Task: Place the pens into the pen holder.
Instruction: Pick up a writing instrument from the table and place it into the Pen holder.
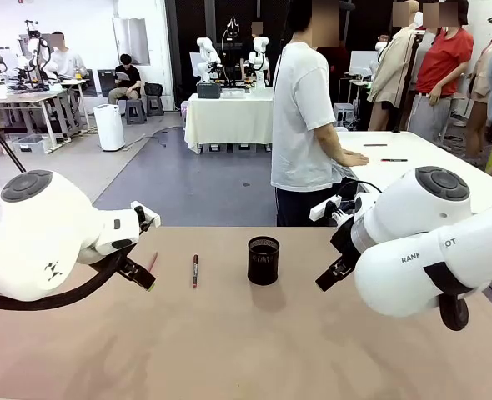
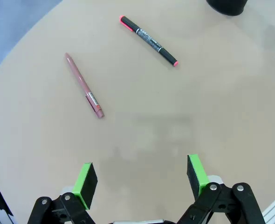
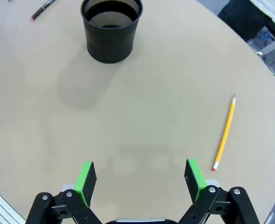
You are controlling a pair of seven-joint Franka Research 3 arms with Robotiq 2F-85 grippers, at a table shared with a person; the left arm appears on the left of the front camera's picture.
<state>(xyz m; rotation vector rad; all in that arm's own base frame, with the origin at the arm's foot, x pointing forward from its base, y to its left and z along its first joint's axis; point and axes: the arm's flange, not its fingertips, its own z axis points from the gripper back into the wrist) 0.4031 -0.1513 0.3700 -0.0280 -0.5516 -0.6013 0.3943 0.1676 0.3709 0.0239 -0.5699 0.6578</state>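
The black mesh pen holder (image 1: 263,260) stands upright at the middle of the table, and its opening (image 3: 111,29) looks empty. A dark red-and-black pen (image 1: 194,271) lies to its left, with a pink pen (image 1: 152,263) farther left. Both pens lie flat ahead of my left gripper (image 2: 141,182), the pink one (image 2: 84,86) nearer than the black one (image 2: 149,41). This gripper (image 1: 138,272) hovers open and empty just beside the pink pen. A yellow pencil (image 3: 224,134) lies close to one pad of my right gripper (image 3: 140,182). That gripper (image 1: 331,273) is open and empty, right of the holder.
A person (image 1: 304,125) stands past the far edge, turned to a white table (image 1: 429,162) at the right. The tan table (image 1: 246,350) is bare in front. My bulky right arm (image 1: 429,242) covers the table's right side.
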